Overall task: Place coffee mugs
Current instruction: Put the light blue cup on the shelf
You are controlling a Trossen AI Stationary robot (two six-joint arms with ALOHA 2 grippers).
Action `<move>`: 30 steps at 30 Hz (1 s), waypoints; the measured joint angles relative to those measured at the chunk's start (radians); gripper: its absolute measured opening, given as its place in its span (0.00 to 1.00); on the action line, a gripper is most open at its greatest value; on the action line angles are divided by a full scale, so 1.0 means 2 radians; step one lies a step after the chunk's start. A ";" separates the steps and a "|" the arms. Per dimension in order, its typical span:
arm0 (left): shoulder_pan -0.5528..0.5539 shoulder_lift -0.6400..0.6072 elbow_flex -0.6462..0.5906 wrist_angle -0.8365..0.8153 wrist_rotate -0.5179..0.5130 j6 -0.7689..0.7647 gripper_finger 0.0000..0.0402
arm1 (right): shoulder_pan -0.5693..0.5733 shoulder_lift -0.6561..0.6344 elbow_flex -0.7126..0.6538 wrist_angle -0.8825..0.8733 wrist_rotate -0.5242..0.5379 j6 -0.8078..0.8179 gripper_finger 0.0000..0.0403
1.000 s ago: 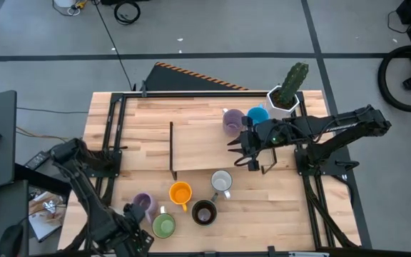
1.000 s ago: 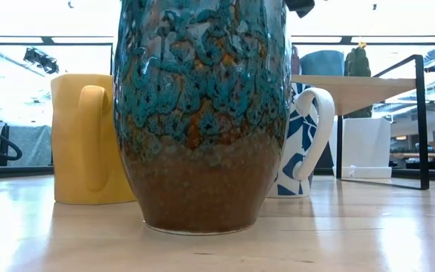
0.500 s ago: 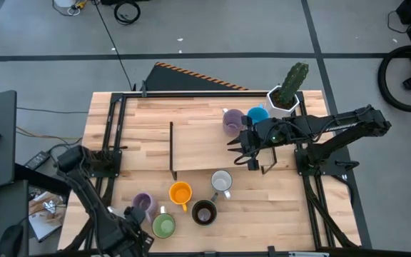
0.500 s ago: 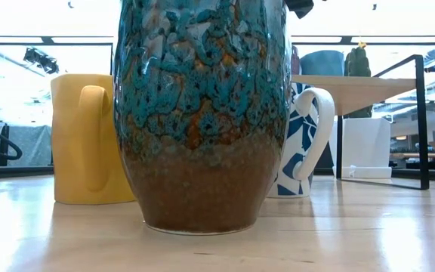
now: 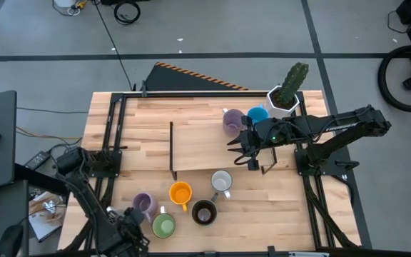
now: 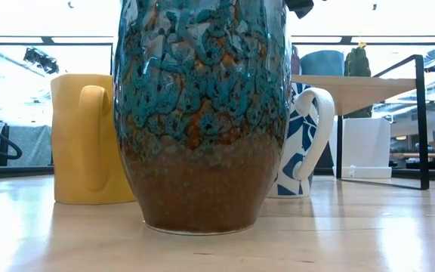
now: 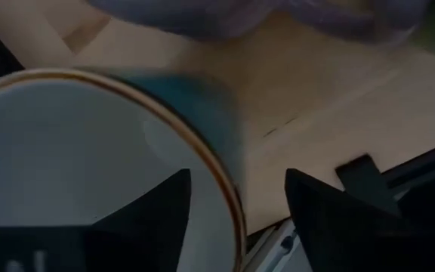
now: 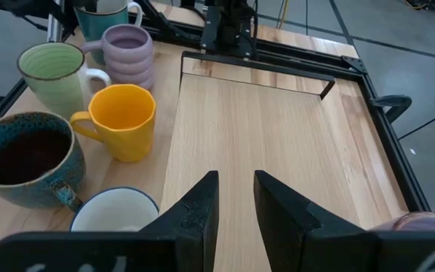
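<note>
1. Your left gripper [image 7: 236,181] is down at the near left corner of the table [image 5: 277,207]. It sits over a teal mug [image 7: 89,151] with a white inside.
2. One of its fingers [image 7: 153,215] is inside that mug and the other is outside, so they straddle the wall. You can see a gap on both sides of the rim, so the jaws are not clamped on it.
3. The teal mug stands upright, mouth up, just beside the lavender mug. You cannot tell which way its handle points.
4. Your right gripper [image 8: 236,177] hovers over the raised wooden shelf [image 5: 205,146] in the middle of the table. Its fingers leave only a narrow slot with nothing in it.
5. Five more mugs stand upright in front of the shelf, mouths up:
   - the lavender mug [image 5: 143,203]
   - the green mug
   - the orange mug [image 5: 180,192]
   - the dark brown mug [image 5: 204,213]
   - the white mug [image 5: 221,180]
6. The orange and white mugs turn their handles toward the near edge of the table.
7. At the shelf's far right end a second lavender mug [image 5: 232,121] and a blue mug [image 5: 257,115] stand upright side by side. They are near the cactus pot [image 5: 284,97].
</note>
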 joint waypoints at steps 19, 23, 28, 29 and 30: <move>0.001 0.000 0.000 -0.005 0.056 0.019 0.19 | 0.000 0.000 0.000 0.000 0.000 0.000 0.23; 0.001 0.000 0.000 -0.001 0.058 0.027 0.13 | 0.000 0.000 0.000 0.000 0.000 0.000 0.23; 0.001 0.000 0.000 -0.001 0.056 0.034 0.09 | 0.000 0.000 0.000 0.000 0.000 0.000 0.23; 0.001 0.000 0.001 -0.002 0.055 0.034 0.09 | 0.000 0.000 0.000 0.000 0.000 0.000 0.23; 0.001 0.000 0.001 -0.003 0.055 0.036 0.09 | 0.000 0.000 0.000 0.000 0.000 0.000 0.23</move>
